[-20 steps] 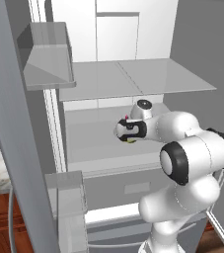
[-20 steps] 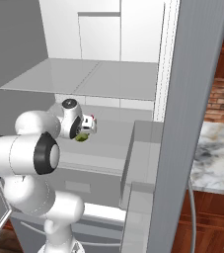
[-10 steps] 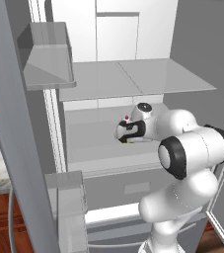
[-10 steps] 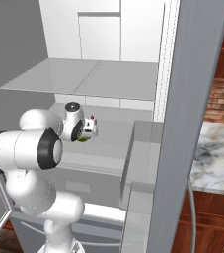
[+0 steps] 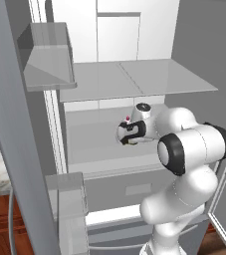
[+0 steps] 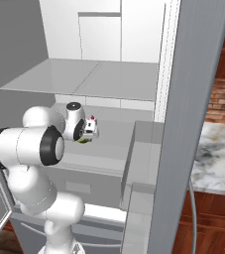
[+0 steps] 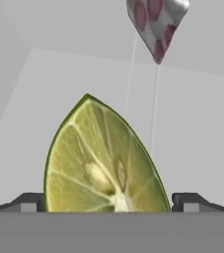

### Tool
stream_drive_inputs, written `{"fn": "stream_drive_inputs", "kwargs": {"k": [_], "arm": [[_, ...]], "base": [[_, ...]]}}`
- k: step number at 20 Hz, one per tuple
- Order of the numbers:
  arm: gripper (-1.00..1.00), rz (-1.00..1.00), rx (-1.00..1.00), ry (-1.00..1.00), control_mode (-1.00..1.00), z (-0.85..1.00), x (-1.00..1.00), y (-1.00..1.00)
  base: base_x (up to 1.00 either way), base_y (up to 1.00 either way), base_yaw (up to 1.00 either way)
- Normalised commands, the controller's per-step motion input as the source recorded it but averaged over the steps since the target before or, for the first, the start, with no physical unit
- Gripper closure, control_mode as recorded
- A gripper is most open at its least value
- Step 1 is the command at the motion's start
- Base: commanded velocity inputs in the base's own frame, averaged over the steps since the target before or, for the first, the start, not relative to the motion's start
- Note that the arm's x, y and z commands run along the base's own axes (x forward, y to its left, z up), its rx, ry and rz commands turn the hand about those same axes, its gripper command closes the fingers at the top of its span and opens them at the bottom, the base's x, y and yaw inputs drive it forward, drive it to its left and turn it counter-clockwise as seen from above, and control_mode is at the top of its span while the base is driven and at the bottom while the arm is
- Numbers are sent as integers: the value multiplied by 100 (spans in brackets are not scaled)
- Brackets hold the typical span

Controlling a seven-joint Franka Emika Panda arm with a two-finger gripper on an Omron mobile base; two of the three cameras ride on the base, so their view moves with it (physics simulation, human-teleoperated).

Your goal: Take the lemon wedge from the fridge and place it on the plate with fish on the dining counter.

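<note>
Fridge point(image 5: 134, 37) stands with its doors swung wide, white interior exposed, glass shelf point(image 5: 134, 79) across the upper part and a lower shelf point(image 5: 94, 144) beneath it. Arm reaches in over the lower shelf, hand point(image 5: 126, 135) low and close above it, roughly mid-shelf, a little toward the right side in the left base view.

Lemon wedge point(image 7: 103, 158) sits directly in front of the hand point(image 7: 108, 202) in the hand view, yellow-green, cut face with pale membranes turned to the camera, point of the rind up. It fills the space between the two dark fingertips point(image 7: 27, 201), which show at either side of its base; no gap shows at the left one, only a sliver at the right, so fingers spread wide and flanking the wedge, not pressed on it. Whether either pad touches the rind cannot be told.

From the right base view the wedge point(image 6: 84, 141) shows as a green sliver just under the hand point(image 6: 88, 133), resting on the lower shelf point(image 6: 109, 149). In the left base view a trace of it point(image 5: 130, 143) peeks below the fingers.

Small white object with red spots sits on the shelf beyond the wedge, toward the back wall; a bit of its red shows just above the hand in the left base view.
</note>
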Motion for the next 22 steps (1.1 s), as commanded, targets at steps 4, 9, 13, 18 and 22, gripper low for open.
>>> {"fn": "stream_drive_inputs", "kwargs": {"k": [4, 9, 13, 18, 22], "arm": [[100, 0, -9, 9, -100, -55, 0, 0], [100, 0, -4, 0, -100, -10, 0, 1], [100, 0, 0, 0, -100, -4, 0, 0], [100, 0, 0, -2, -100, 2, -36, 0], [100, 0, 0, -12, -100, 25, -76, 0]], "base": [[0, 0, 0], [0, 0, 0], [0, 0, 0], [0, 0, 0], [0, 0, 0]]}}
